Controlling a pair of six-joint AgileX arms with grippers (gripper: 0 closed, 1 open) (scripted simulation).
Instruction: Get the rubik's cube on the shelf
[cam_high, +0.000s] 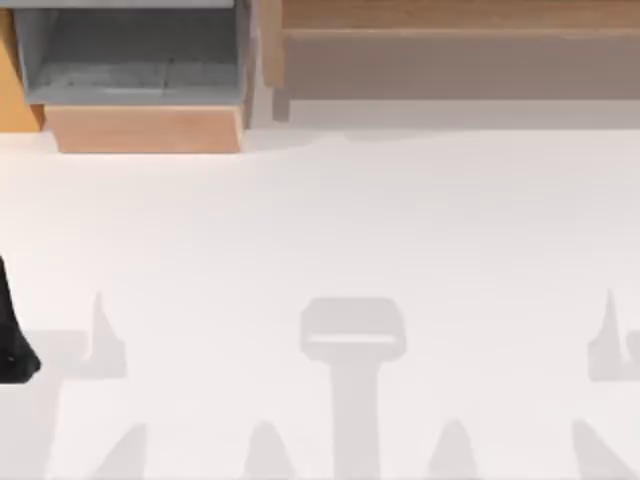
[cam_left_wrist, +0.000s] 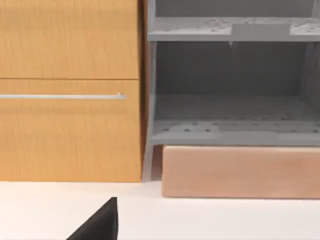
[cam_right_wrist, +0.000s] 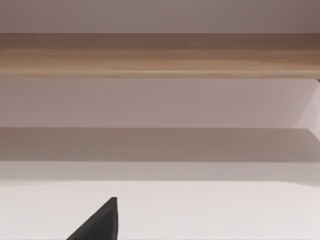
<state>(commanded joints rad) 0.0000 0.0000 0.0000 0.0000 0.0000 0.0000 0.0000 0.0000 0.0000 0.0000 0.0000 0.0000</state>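
White table (cam_high: 330, 220), shelf (cam_high: 450, 15) far right — left arm (cam_high: 12, 330) parked at left edge (finger state: cannot tell). Risk: a blind search wastes time, because no cube is located.

Matte black left arm (cam_high: 12, 340) at table's left edge; black wedge-shaped claw tip (cam_left_wrist: 100, 222), plain, unmarked

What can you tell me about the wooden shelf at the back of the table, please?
The shelf is a long, light-brown wooden board along the table's far edge, on the top view's right. Beneath it lies a grey-brown shaded recess, with a wooden side post at its left end beside the grey-lined box compartment. The right wrist view faces it; the visible stretch is bare.
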